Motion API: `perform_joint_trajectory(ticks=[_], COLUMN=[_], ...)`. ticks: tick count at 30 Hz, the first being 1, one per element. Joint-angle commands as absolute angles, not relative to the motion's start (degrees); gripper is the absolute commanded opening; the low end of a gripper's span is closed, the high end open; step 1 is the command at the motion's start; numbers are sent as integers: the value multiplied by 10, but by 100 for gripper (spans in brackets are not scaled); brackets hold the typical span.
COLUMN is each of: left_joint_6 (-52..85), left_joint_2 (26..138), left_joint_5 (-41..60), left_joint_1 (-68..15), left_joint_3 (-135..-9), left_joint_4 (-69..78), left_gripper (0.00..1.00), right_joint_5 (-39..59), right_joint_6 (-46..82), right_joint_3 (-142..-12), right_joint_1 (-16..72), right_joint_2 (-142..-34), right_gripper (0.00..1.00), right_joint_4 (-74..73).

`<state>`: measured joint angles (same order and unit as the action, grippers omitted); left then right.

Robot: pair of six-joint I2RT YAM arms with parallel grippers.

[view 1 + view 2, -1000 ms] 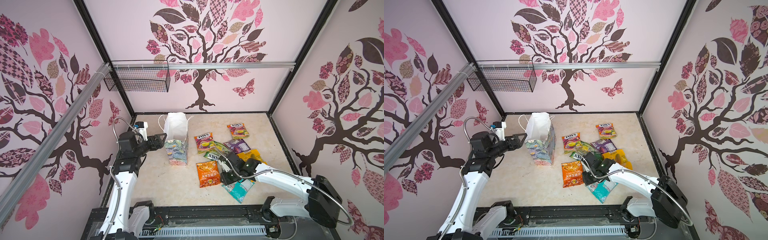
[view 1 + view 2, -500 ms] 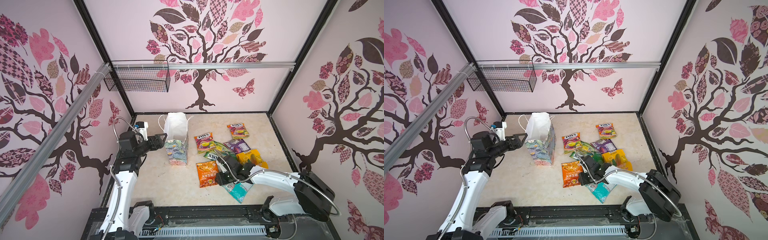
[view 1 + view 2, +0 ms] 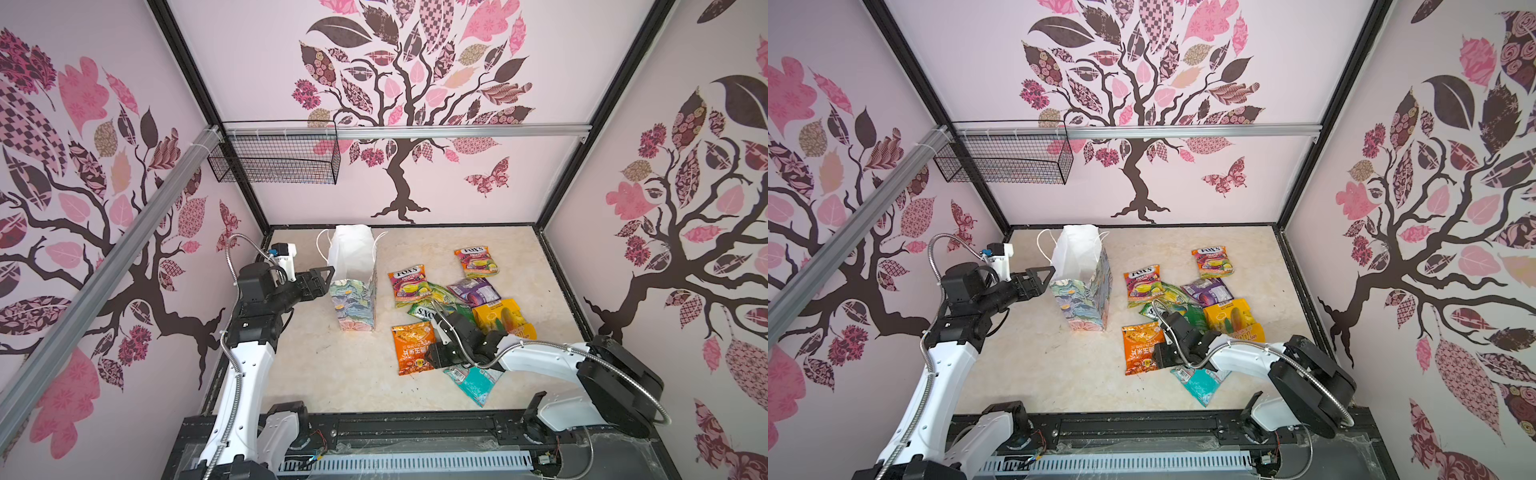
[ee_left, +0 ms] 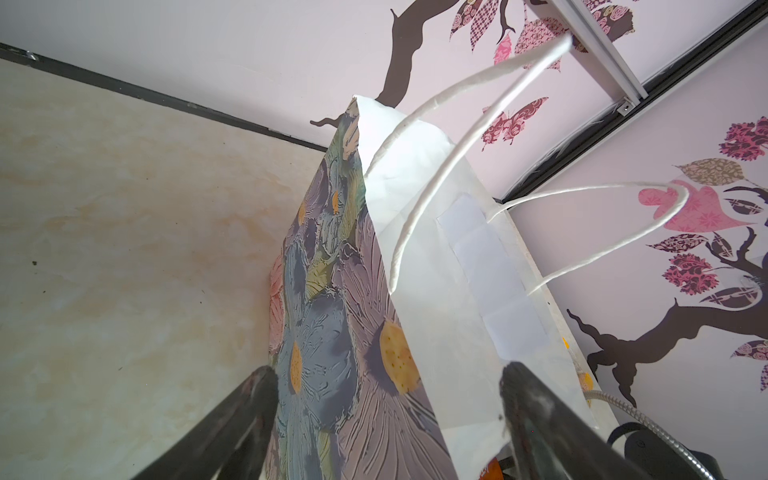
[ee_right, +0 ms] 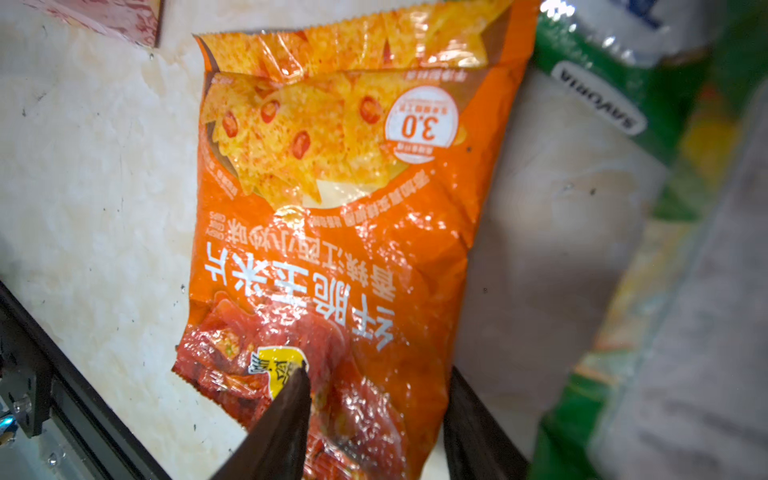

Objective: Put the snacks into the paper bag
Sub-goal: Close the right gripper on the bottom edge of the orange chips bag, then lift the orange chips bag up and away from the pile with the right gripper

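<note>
The paper bag (image 3: pixel 353 303) (image 3: pixel 1084 299) stands upright at the back left, its white inside showing. My left gripper (image 3: pixel 324 280) (image 4: pixel 388 378) is open, its fingers astride the bag's (image 4: pixel 332 332) near upper edge. Several snacks lie to the right of the bag: two FOX'S packets (image 3: pixel 409 284) (image 3: pixel 476 262), then purple (image 3: pixel 478 291), green (image 3: pixel 428 309), yellow (image 3: pixel 500 318) and teal (image 3: pixel 473 382) ones. My right gripper (image 3: pixel 434 353) (image 5: pixel 378 372) is low over the orange packet (image 3: pixel 413 347) (image 5: pixel 345 187). It is about half open, one finger on the packet's lower corner and the other beside its edge.
A black wire basket (image 3: pixel 274 158) hangs on the back wall below an aluminium rail (image 3: pixel 457 131). The black frame rail (image 3: pixel 395 424) runs along the front edge. Bare tabletop (image 3: pixel 332 374) lies in front of the bag.
My right gripper has slid left from the green and teal packets onto the orange packet's right lower corner. The left arm and bag have not moved.
</note>
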<state>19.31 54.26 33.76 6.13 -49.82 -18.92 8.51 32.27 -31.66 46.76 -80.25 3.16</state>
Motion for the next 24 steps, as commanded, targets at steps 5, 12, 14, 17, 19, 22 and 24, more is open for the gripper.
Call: perform_joint_trajectory(ticks=[5, 12, 14, 17, 19, 22, 24], left_joint_6=[192, 192, 192, 192, 192, 192, 193], left_joint_2=[546, 541, 541, 541, 541, 539, 540], left_joint_5=[346, 348, 349, 350, 350, 351, 351], left_joint_1=[64, 64, 64, 64, 64, 64, 64], left_joint_3=[-487, -486, -486, -486, -486, -485, -485], left_joint_4=[-171, -171, -171, -171, -171, -170, -169], left_gripper=[87, 87, 87, 87, 88, 87, 88], right_joint_5=[56, 54, 49, 45, 46, 51, 52], right_joint_6=[360, 373, 373, 372, 371, 367, 360], right_joint_3=[-300, -301, -303, -307, -311, -328, -345], right_joint_1=[470, 471, 470, 471, 471, 471, 470], right_joint_2=[-816, -814, -809, -798, -789, -772, -757], right_gripper=[36, 16, 10, 2, 0, 0, 0], right_joint_4=[37, 34, 39, 50, 59, 85, 108])
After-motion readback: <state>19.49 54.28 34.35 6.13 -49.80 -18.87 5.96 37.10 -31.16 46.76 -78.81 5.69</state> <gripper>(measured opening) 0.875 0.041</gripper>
